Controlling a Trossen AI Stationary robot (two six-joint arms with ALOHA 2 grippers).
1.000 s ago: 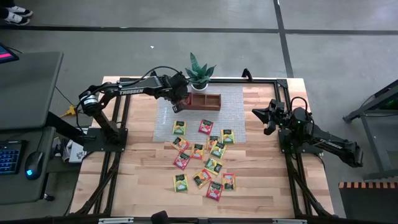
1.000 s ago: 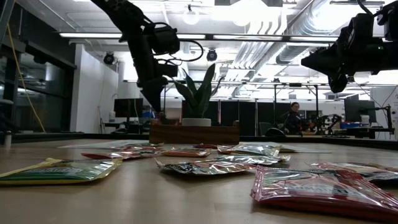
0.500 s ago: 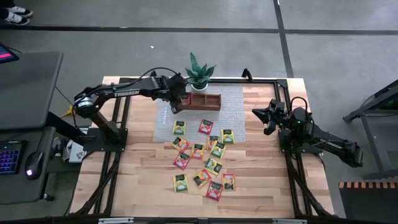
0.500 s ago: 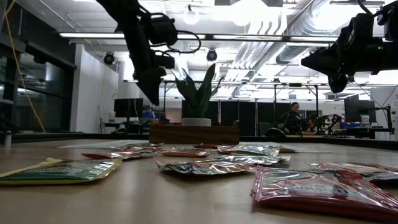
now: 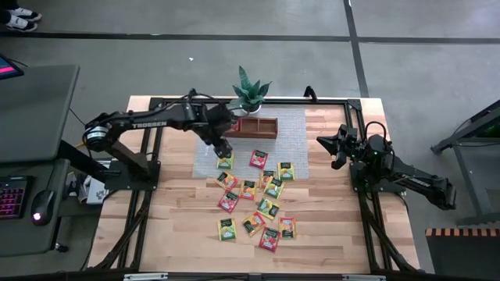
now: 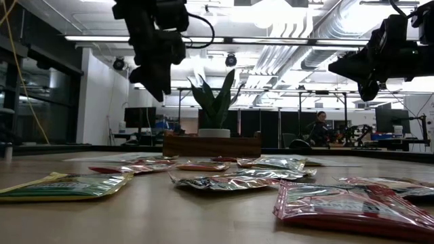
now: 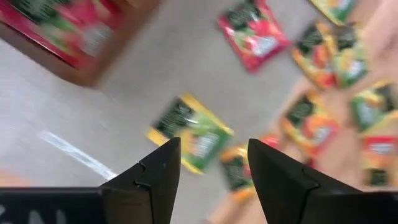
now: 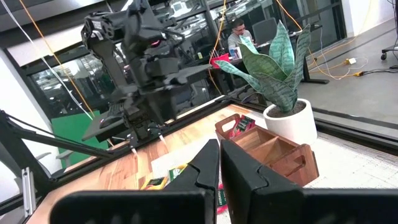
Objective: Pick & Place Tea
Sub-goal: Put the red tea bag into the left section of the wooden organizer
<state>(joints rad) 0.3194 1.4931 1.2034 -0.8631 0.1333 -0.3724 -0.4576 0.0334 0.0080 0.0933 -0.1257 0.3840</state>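
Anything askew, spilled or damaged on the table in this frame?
Nothing looks damaged. The tea packets lie scattered loose, several overlapping, which fits an unsorted pile. The wooden tray and potted plant stand upright.

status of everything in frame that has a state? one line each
left gripper: open, empty, raised over the yellow-green packet.
right gripper: shut, empty, raised at the table's right side.
wooden tray: upright, a red packet in one end compartment.
loose tea packets: flat, scattered.
potted plant: upright.

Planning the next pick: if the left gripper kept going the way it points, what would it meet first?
Probably the yellow-green tea packet on the grey mat; it lies right ahead between the left gripper's open fingers, though depth is hard to judge.
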